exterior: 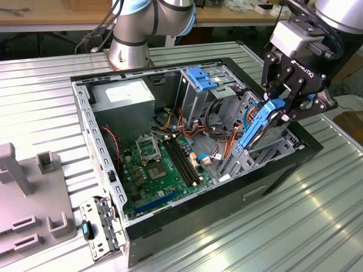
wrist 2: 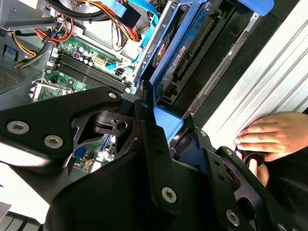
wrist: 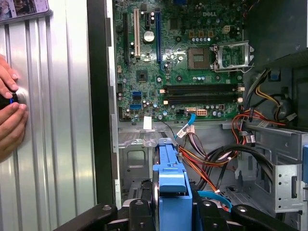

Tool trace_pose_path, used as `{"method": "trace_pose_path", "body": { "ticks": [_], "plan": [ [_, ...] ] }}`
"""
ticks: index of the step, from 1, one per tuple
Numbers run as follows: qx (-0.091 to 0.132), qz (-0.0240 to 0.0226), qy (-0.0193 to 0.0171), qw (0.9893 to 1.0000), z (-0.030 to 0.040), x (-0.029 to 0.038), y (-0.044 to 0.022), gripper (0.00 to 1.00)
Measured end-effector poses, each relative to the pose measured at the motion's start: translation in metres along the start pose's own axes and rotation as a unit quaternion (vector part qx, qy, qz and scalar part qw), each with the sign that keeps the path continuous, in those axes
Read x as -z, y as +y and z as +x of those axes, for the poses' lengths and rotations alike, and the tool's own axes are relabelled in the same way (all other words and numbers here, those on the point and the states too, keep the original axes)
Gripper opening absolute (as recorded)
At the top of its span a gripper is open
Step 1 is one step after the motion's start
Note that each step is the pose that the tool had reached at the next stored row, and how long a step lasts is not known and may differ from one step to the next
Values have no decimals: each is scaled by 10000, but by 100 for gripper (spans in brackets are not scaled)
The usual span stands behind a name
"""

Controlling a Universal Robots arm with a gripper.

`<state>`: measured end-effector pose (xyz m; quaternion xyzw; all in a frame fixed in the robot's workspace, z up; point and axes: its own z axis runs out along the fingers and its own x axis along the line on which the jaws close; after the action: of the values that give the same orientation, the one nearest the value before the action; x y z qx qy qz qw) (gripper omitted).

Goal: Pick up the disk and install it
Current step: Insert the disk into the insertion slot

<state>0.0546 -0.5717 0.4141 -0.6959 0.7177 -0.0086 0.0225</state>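
Observation:
The disk [exterior: 255, 127], a dark drive in a bright blue carrier, hangs tilted on edge over the drive bay at the open computer case's [exterior: 85, 119] corner on the exterior view's right. Its lower end dips in among the grey bay walls. My gripper [exterior: 279, 112] is shut on its upper end. In the second wrist view the disk's dark body [wrist 2: 187, 45] runs away from the gripper [wrist 2: 168, 127], with a black finger on each side of the blue end. In the first wrist view the blue carrier [wrist: 172, 168] sits between the fingers of the gripper [wrist: 172, 208].
Inside the case are the green motherboard [exterior: 161, 164], a power supply [exterior: 125, 96], cable bundles [exterior: 221, 136] and a grey drive cage topped by a blue bracket [exterior: 201, 76]. A person's hand [wrist 2: 269, 137] rests on the ribbed table [exterior: 295, 226] beside the case. A grey fixture [exterior: 28, 192] stands at the exterior view's left.

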Motion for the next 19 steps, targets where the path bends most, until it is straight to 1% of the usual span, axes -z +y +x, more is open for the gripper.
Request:
{"method": "trace_pose_path", "body": {
  "ticks": [8,11,13,15,19],
  "plan": [
    [0,0,0,10000,1,-34,2,37],
    [0,0,0,10000,2,-87,4,37],
    [0,0,0,10000,3,-168,7,37],
    [0,0,0,10000,4,-179,8,37],
    [0,0,0,10000,4,-223,10,37]
  ]
}}
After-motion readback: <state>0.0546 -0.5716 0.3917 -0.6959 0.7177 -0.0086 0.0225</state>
